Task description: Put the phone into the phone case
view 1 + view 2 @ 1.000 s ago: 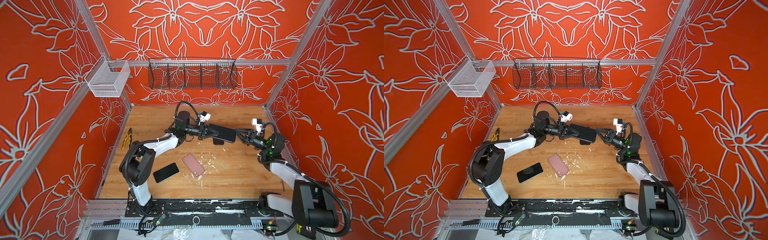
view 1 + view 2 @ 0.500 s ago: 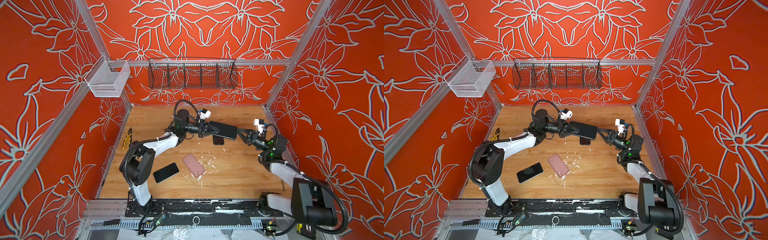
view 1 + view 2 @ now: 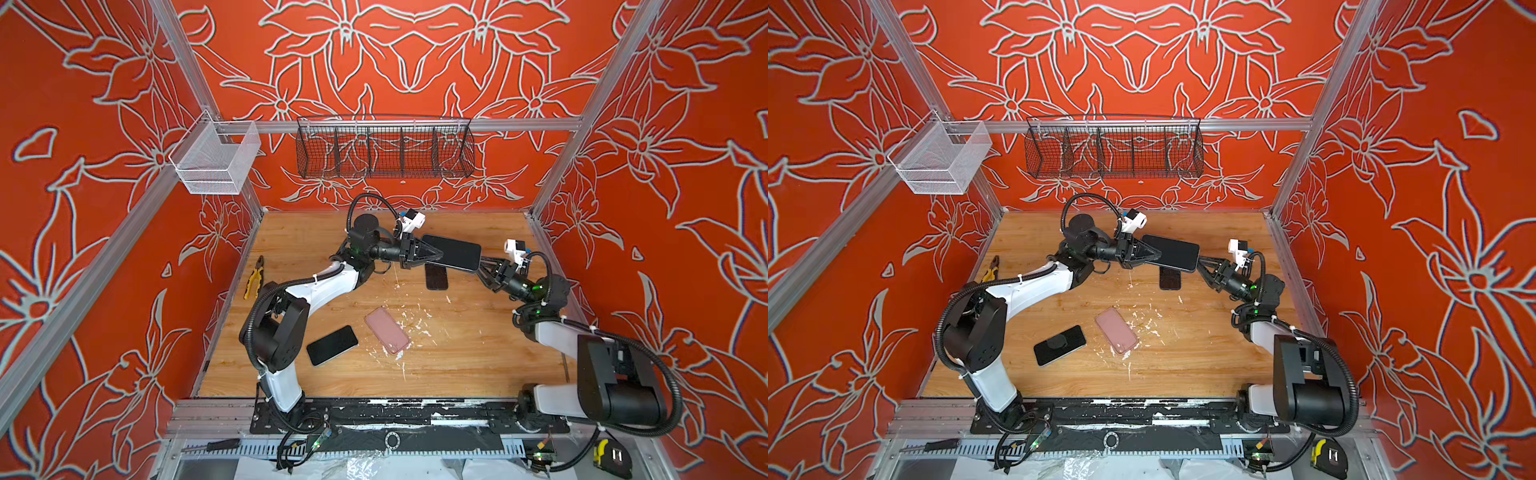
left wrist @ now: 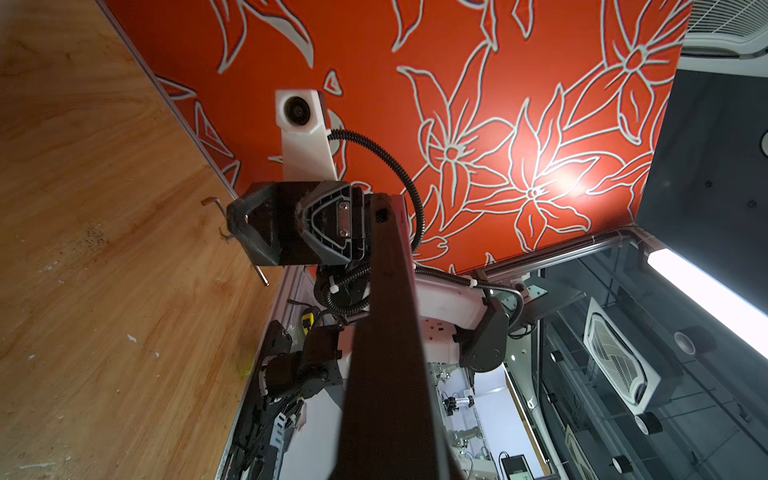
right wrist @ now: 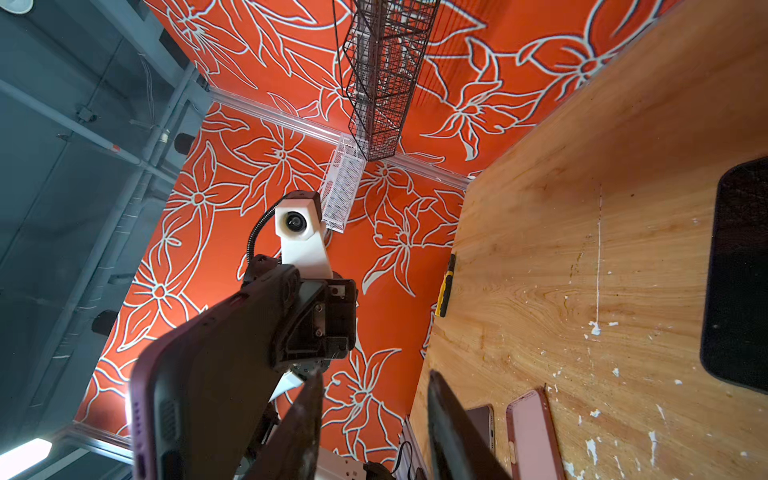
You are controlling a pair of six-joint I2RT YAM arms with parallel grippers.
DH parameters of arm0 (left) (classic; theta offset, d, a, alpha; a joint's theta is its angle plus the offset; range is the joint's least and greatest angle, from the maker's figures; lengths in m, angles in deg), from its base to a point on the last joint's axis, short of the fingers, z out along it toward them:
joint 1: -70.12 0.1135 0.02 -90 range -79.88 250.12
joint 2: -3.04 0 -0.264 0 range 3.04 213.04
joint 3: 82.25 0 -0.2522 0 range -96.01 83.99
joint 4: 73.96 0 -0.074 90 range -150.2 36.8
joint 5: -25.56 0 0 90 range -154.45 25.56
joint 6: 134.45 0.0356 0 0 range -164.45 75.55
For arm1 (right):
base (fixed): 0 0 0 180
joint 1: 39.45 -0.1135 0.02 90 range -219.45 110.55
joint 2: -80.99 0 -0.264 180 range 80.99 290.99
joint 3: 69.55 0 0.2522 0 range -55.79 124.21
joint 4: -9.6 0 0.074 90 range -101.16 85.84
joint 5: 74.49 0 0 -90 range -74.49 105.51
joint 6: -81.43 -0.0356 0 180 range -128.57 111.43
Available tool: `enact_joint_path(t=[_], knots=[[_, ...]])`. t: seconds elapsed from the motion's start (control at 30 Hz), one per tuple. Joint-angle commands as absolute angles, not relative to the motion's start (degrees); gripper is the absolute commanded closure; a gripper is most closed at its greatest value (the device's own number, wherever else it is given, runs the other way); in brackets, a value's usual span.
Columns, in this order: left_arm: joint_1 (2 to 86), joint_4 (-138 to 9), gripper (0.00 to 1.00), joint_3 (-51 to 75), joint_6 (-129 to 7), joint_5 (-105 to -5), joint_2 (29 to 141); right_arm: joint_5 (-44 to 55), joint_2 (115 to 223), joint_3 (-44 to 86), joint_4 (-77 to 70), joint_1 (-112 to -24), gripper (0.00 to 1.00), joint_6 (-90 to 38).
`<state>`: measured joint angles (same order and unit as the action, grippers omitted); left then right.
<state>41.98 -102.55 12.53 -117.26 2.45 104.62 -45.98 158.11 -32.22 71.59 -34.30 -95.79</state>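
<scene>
Left gripper (image 3: 436,255) pinched on dark rectangular purple-rimmed phone (image 3: 457,253), aloft near desk's (image 3: 478,345) back edge. Right gripper (image 3: 483,266) spread, phone's free end beside its fingers, not between. Judgement: re-centre before closing; keep phone level.

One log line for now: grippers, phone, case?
left gripper: shut on dark phone, held above table | right gripper: open at phone's free end, no grip | pink case: on table, untouched
</scene>
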Motion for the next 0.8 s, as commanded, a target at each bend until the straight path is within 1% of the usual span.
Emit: enact_joint_path(t=[0.0,0.2,0.33,0.4,0.43,0.6,0.77], knots=[[41.82,-102.66,0.96,12.19,-115.19,-2.40,102.38,-43.55,155.63,-33.53,75.06,-33.65,0.55,-97.77],[41.73,-96.36,0.97,14.74,-114.26,-13.25,100.71,-37.85,149.89,-35.69,68.21,-33.22,0.49,-97.13],[41.40,-97.19,0.97,16.20,-116.42,-18.84,100.81,-34.59,144.61,-36.25,59.00,-33.90,0.40,-95.38],[40.91,-99.51,0.98,16.41,-117.96,-20.33,101.44,-33.23,141.10,-35.43,51.09,-35.54,0.34,-92.37],[40.70,-100.18,0.98,16.32,-118.53,-20.77,101.76,-32.45,139.78,-35.00,48.53,-36.60,0.33,-91.29],[39.47,-102.24,0.98,15.05,-119.69,-21.16,103.27,-28.90,136.56,-34.74,42.82,-39.57,0.32,-89.18],[38.73,-101.95,0.98,14.91,-119.42,-21.52,103.09,-26.22,136.36,-35.58,42.43,-40.48,0.33,-89.72]])
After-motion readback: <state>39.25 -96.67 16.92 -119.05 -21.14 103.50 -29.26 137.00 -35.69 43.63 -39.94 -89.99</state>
